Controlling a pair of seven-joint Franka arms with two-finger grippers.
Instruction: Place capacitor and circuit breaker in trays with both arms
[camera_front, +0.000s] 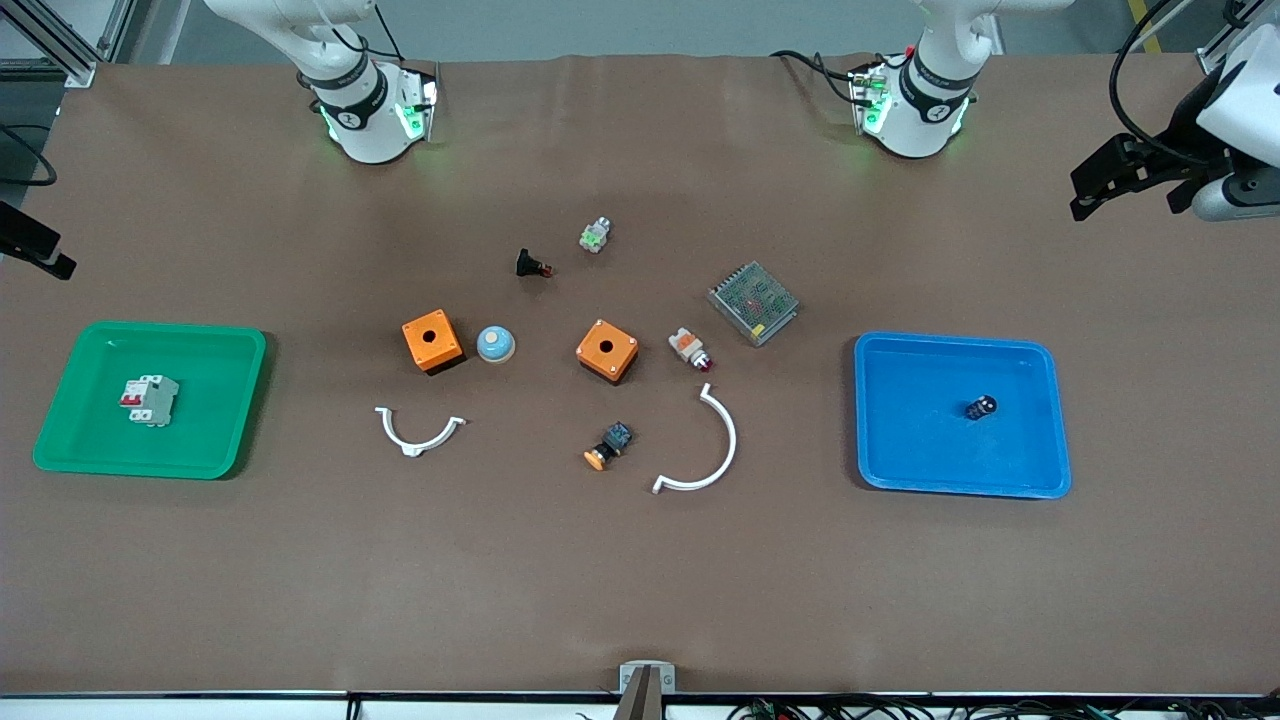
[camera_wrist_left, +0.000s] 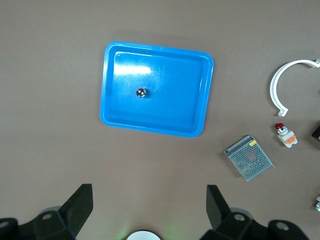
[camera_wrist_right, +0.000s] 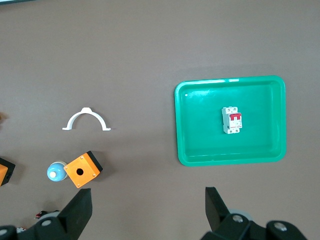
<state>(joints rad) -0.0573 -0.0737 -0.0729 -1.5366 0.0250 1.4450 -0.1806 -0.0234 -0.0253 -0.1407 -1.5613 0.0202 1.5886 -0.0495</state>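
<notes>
The capacitor (camera_front: 981, 407), a tiny black cylinder with a silvery top, lies in the blue tray (camera_front: 900, 470) at the left arm's end of the table; it also shows in the left wrist view (camera_wrist_left: 142, 92). The circuit breaker (camera_front: 150, 400), white-grey with red levers, lies in the green tray (camera_front: 70, 440) at the right arm's end; it also shows in the right wrist view (camera_wrist_right: 232, 120). My left gripper (camera_wrist_left: 149, 210) (camera_front: 1090, 190) is open and empty, high up at the table's edge beside the blue tray. My right gripper (camera_wrist_right: 148, 210) is open and empty, high up beside the green tray.
In the middle of the table lie two orange boxes (camera_front: 432, 341) (camera_front: 607, 350), a blue-white dome (camera_front: 495, 344), a black push-button (camera_front: 533, 265), a white-and-orange indicator (camera_front: 689, 349), an orange-capped button (camera_front: 608, 446), a mesh power supply (camera_front: 753, 302) and two white curved clips (camera_front: 420, 432) (camera_front: 705, 450).
</notes>
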